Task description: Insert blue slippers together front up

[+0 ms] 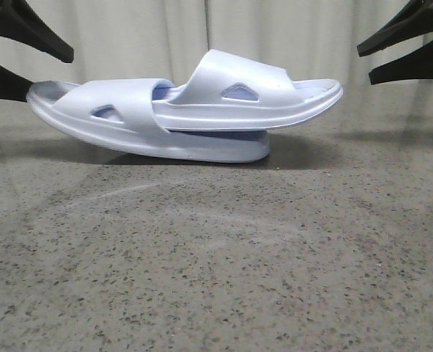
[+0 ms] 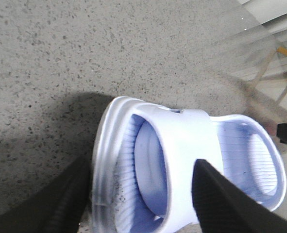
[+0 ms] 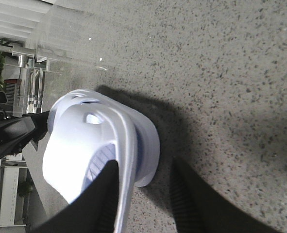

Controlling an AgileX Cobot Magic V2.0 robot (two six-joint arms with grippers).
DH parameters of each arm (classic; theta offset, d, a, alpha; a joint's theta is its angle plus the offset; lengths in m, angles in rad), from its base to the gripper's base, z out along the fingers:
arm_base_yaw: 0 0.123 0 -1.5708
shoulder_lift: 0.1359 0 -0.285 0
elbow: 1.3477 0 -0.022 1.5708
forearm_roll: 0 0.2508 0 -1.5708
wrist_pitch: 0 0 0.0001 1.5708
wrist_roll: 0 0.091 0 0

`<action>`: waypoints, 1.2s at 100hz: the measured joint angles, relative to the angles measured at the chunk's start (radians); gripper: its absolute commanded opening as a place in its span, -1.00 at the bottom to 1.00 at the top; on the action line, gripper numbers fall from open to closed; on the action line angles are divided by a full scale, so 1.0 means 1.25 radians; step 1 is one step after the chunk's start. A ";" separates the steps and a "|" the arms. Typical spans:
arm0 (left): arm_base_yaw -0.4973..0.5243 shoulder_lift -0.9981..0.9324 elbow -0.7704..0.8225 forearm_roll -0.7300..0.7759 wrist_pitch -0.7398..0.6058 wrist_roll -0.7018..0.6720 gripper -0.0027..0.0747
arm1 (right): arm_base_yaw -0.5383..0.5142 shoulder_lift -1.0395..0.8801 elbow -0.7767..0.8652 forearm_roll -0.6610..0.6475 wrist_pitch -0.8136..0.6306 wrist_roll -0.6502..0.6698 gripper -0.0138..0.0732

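**Two slippers nested; both grippers open at the ends**

Two pale blue foam slide slippers lie nested on the grey speckled stone table (image 1: 216, 279). The upper slipper (image 1: 260, 95) has its heel pushed under the wide strap of the lower slipper (image 1: 121, 114), so each locks the other and the pair rests as one unit, footbeds up.

The left gripper (image 2: 141, 194) sits at the lower slipper's outer end. Its black fingers (image 2: 60, 204) are spread wide to either side of that end and grip nothing. The right gripper (image 3: 143, 194) sits at the upper slipper's free end, fingers apart; whether one finger touches the sole cannot be told.

Judgement: insertion appears complete. Both open stances suit release.
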 measured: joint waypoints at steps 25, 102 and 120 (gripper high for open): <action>0.058 0.000 -0.027 0.105 0.008 0.005 0.19 | -0.062 0.000 0.000 -0.005 0.002 0.000 -0.21; 0.066 -0.229 -0.162 0.184 -0.274 0.024 -0.89 | -0.037 -0.213 0.000 0.070 -0.182 -0.029 -0.90; 0.006 -0.312 -0.158 0.328 -0.360 0.024 -0.89 | 0.029 -0.337 0.000 0.010 -0.319 -0.064 -0.90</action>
